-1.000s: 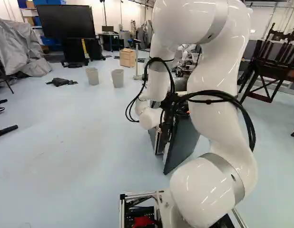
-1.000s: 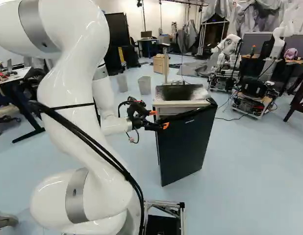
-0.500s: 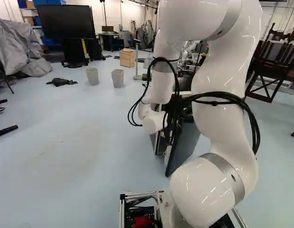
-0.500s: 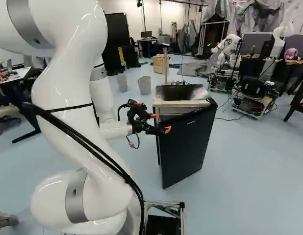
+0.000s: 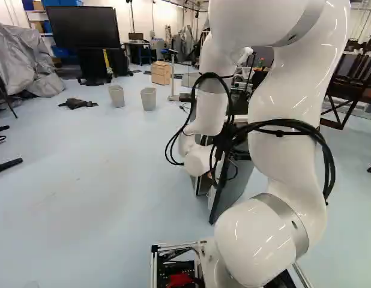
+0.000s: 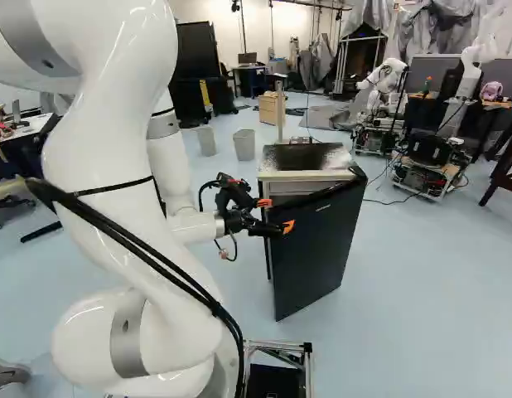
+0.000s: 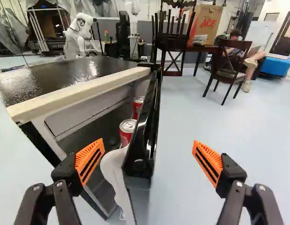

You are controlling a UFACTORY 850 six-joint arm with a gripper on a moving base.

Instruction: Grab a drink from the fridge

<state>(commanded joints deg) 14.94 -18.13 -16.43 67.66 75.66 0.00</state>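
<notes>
The black gripper (image 6: 277, 214) is at the front of the small dark fridge, and its orange-padded fingers stand wide open in the wrist view. From the wrist, the gripper (image 7: 149, 161) has the near edge of the partly open fridge door (image 7: 142, 145) ahead of and between its fingers, with no grip on it. One finger is on the opening's side, the other on the door's outer side. Two red cans, one nearer (image 7: 126, 132) and one farther (image 7: 138, 106), show just inside the door. The door's dark front (image 6: 316, 249) shows in the right base view. Lower shelves are mostly hidden.
The fridge's dark top (image 7: 56, 77) has a pale front rim. Farther off stand two grey bins (image 5: 116, 96), a wooden cabinet (image 5: 161, 73), another robot (image 6: 422, 153) and a dark chair (image 7: 229, 68). A seated person is in the distance.
My gripper has moved a little to the right in the right base view, staying open. The fridge door's free edge has swung outward very slightly. The base has not moved.
</notes>
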